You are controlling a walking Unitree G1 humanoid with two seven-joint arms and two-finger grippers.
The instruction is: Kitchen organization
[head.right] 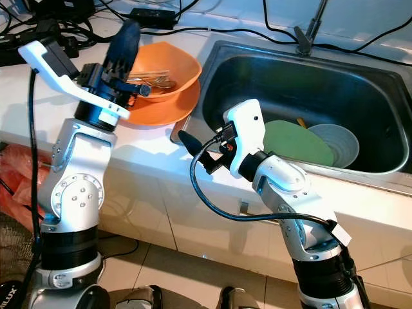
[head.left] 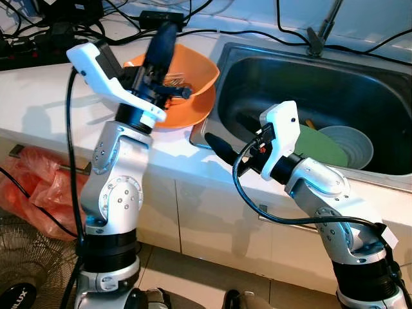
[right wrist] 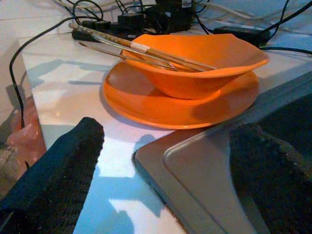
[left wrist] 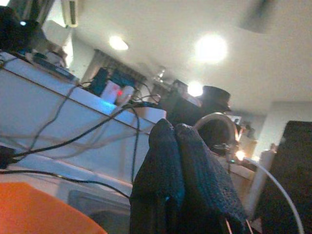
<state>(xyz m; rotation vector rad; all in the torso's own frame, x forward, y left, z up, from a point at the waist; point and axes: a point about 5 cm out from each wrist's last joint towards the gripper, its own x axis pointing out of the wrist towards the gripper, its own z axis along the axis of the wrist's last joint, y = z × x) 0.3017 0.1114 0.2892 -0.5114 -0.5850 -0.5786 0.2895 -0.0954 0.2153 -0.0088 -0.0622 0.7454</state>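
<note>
An orange bowl [right wrist: 204,63] sits on an orange plate [right wrist: 146,105] on the white countertop [head.left: 38,96], the plate's near rim just beside the raised left edge of the stainless steel sink [head.left: 360,84]. A pair of chopsticks [right wrist: 141,48] and some metal cutlery lie across the bowl, their ends jutting past its rim toward the tangle of black cables [right wrist: 97,14] and power strips along the back of the counter. The left gripper [head.left: 162,40] is raised above the bowl, its two black fingers [left wrist: 175,165] pressed together with nothing between them, pointing up and away from the counter. The right gripper [right wrist: 161,165] hovers low over the counter's front edge at the sink's near left corner, its fingers spread wide and empty, aimed at the plate across a bare strip of white counter. Inside the sink basin lie a green plate [head.right: 296,143] and, touching its right side, a grey-blue bowl [head.right: 338,143]; the rest of the basin floor to the left is open. A red plastic bag [head.left: 38,187] hangs from the cabinet handle just below the counter, at the left.
</note>
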